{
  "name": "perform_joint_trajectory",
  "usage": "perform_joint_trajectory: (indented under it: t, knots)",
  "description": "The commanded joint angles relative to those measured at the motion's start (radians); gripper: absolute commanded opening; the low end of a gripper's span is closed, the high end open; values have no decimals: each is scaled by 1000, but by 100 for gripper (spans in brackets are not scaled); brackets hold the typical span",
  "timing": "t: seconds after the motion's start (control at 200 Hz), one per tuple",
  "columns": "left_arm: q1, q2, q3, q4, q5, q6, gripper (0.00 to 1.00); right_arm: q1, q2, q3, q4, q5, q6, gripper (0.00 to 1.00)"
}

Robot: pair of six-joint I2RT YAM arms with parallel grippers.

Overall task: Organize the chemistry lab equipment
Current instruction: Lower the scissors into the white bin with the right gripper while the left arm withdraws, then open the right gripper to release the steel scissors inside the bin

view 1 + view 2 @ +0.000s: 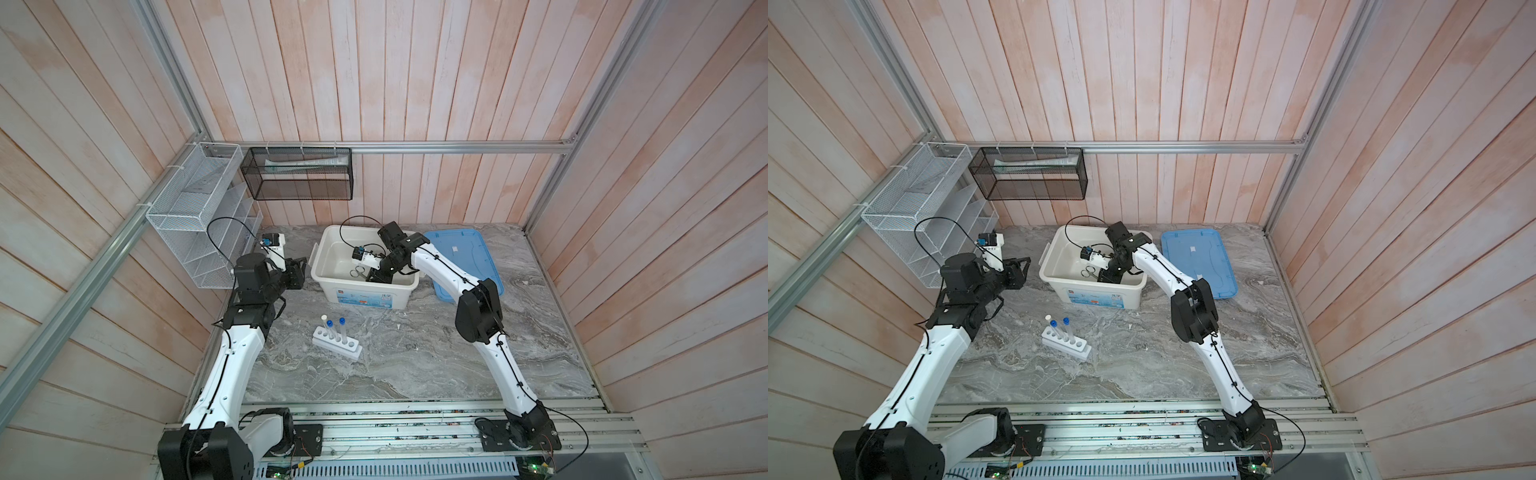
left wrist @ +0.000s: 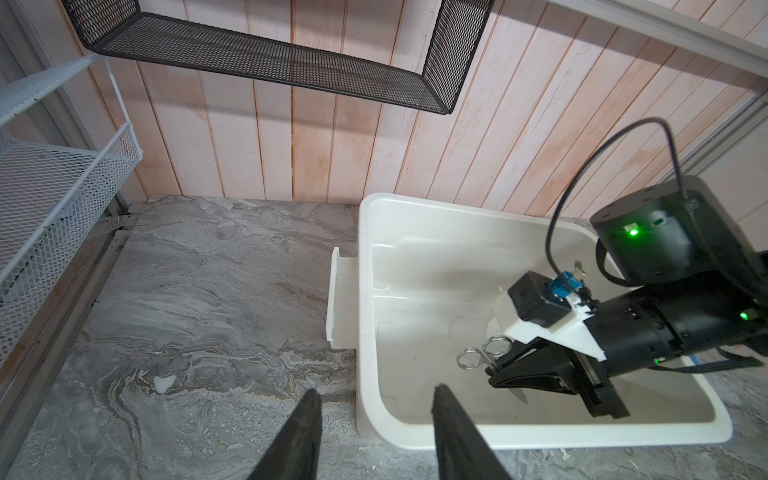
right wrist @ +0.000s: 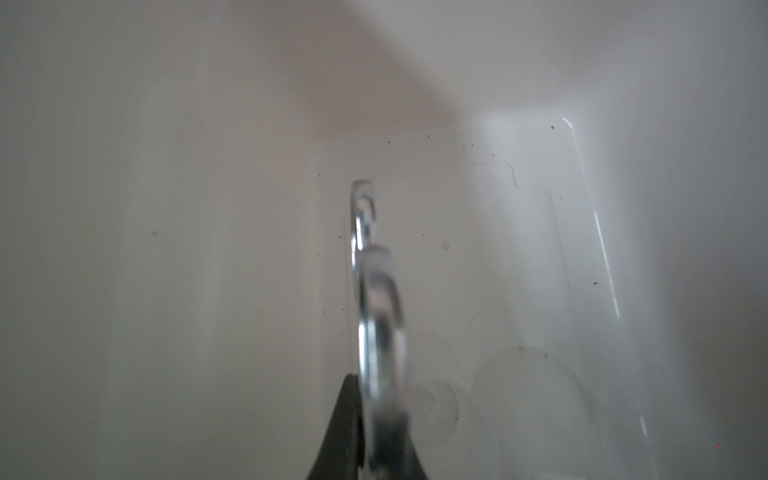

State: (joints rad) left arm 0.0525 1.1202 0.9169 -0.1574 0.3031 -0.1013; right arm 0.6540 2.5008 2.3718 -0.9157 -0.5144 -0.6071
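Right jaws pinched on metal scissors (image 2: 484, 353) inside white bin (image 2: 365, 291); ring handles stick out past jaw tips. Left jaws spread, empty, above worktop (image 2: 208, 291) just beside bin.

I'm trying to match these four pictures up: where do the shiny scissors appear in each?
Top view: scissors in the white bin, near its front wall.
Top view: scissors in the same spot.
Left wrist: in the bin, ring handles sticking out of the right gripper.
Right wrist: close up, edge-on, blurred, over the bin floor.
Shared landmark: the white bin.
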Motion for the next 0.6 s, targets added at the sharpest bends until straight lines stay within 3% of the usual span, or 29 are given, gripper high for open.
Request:
perform_joint_trajectory:
  t: [0.0, 0.595]
  knots:
    - [6, 3, -6, 17, 10, -6, 46, 6, 33, 15, -5, 12, -19, 0]
    - [6, 15, -4, 13, 8, -5, 45, 12, 77, 0, 30, 62, -28, 0]
